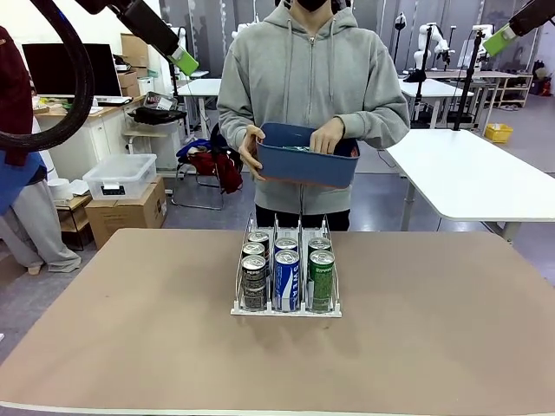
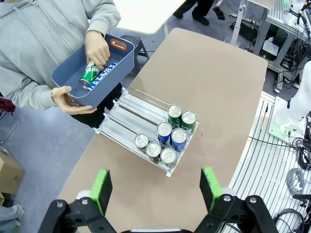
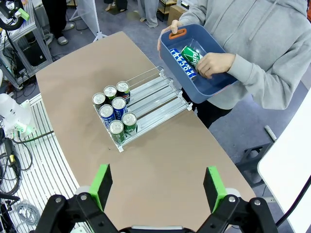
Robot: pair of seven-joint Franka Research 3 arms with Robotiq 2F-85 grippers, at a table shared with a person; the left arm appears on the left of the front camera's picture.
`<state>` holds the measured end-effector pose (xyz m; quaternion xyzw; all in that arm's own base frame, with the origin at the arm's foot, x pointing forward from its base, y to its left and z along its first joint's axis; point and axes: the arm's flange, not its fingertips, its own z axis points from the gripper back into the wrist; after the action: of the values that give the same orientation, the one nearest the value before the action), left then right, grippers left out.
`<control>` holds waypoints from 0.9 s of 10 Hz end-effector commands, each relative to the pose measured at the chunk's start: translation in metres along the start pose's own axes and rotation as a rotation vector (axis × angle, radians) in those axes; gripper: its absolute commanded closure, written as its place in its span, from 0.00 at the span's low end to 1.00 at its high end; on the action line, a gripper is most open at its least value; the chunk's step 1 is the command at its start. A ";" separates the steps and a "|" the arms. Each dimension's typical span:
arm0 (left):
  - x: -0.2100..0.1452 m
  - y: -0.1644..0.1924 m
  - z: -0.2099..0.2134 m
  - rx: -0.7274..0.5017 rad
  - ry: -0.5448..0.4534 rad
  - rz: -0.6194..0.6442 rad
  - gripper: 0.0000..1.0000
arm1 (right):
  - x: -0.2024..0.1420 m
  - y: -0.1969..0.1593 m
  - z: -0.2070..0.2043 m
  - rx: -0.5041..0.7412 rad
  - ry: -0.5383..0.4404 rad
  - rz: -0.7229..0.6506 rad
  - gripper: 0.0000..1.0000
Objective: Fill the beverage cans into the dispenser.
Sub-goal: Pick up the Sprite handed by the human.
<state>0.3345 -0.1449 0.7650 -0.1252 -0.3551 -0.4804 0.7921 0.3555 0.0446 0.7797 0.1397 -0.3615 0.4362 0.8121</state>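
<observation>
The dispenser stands mid-table with several beverage cans at its front: dark ones in the left lane, blue-and-white in the middle, green on the right. Behind it a person holds a blue bin and has one hand inside it on a green can beside a blue-and-white can. My left gripper hangs open high up to the left of the dispenser. My right gripper is open too, high up to the right of the dispenser. Both are raised at the top corners, left gripper and right gripper.
The brown table has free room on both sides and in front of the rack. Beyond it are a white table at the right, and cardboard boxes and a clear storage box at the left. Another person stands at the far left edge.
</observation>
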 end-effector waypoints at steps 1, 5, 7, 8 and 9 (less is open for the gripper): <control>-0.002 0.002 0.000 -0.004 0.000 0.005 0.04 | 0.000 0.000 -0.001 0.013 -0.006 0.002 0.00; -0.002 0.002 0.000 -0.004 0.000 0.005 0.04 | 0.000 0.000 -0.001 0.013 -0.006 0.002 0.00; -0.002 0.002 0.000 -0.004 0.000 0.005 0.04 | 0.000 0.000 -0.001 0.013 -0.006 0.002 0.00; -0.002 0.002 0.000 -0.004 0.000 0.005 0.04 | 0.000 0.000 -0.001 0.013 -0.006 0.002 0.00; -0.002 0.002 0.000 -0.004 0.000 0.005 0.04 | 0.000 0.000 -0.001 0.013 -0.006 0.002 0.00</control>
<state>0.3345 -0.1449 0.7650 -0.1252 -0.3551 -0.4804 0.7921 0.3555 0.0446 0.7797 0.1397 -0.3615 0.4362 0.8121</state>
